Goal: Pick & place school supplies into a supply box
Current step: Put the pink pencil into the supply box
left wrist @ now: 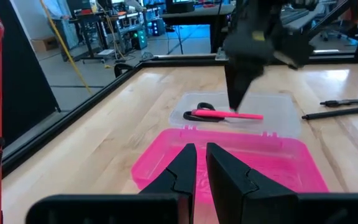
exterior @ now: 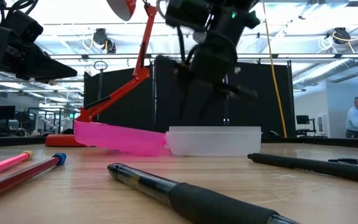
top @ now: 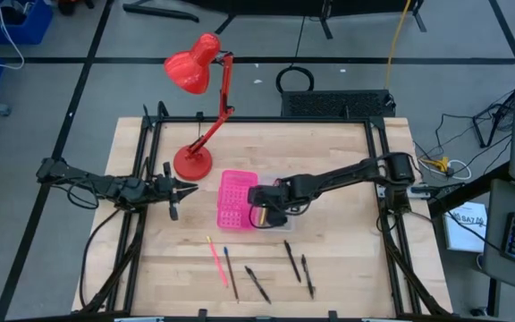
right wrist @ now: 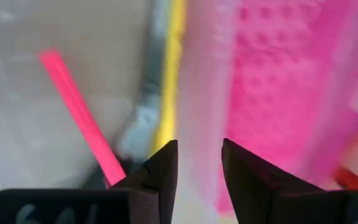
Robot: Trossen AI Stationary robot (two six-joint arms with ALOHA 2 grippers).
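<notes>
The clear supply box lies on the table beside the pink perforated tray. Inside it lie black-handled scissors, a pink pen and a yellow pencil. My right gripper hangs open just above the box, slanting down, with nothing between its fingers. More pens lie flat near the table's front edge: a pink one, a dark red one with a blue end and black ones. My left gripper waits at the table's left, pointing level at the pink tray, with a narrow gap between its fingers.
A red desk lamp stands on its round base behind the pink tray, its arm leaning over the far left of the table. A black frame rims the table. A person stands far off in the room.
</notes>
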